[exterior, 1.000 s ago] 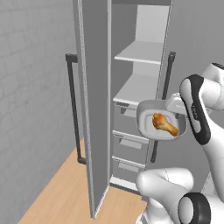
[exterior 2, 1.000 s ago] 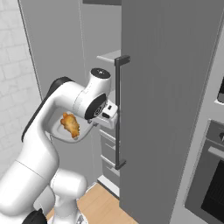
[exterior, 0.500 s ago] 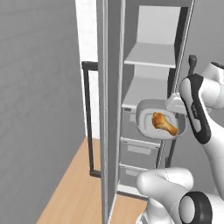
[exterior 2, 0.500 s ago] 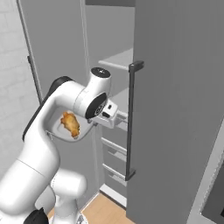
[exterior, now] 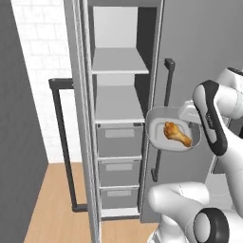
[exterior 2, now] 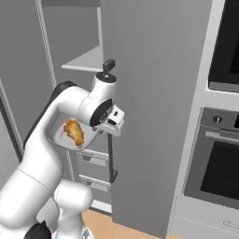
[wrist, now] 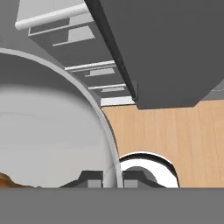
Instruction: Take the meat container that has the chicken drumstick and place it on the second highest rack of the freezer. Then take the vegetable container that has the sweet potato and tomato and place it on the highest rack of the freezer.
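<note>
The meat container (exterior: 154, 124) is a round grey bowl with the browned chicken drumstick (exterior: 176, 134) lying in it. It hangs in the air just in front of the open freezer, level with the drawers below the second highest rack (exterior: 118, 107). My gripper (exterior: 189, 115) is shut on the container's right rim. In the hand view the fingertips (wrist: 89, 179) pinch the rim (wrist: 106, 127), and a bit of drumstick (wrist: 8, 180) shows at the lower left. From the right I see the container (exterior 2: 61, 136), the drumstick (exterior 2: 73, 131) and the gripper (exterior 2: 97, 132). The highest rack (exterior: 118, 61) is bare. The vegetable container is out of view.
The freezer's left door (exterior: 78, 118) stands open edge-on, with a dark handle (exterior: 60, 142). The closed grey door (exterior: 194, 42) to the right carries a vertical handle (exterior: 163, 95) close behind the container. Several drawers (exterior: 118, 140) fill the lower freezer. An oven (exterior 2: 219, 172) stands at the right.
The whole picture has shifted as the base drove, so the freezer interior now faces me more squarely. The container with the drumstick stays in the shut gripper.
</note>
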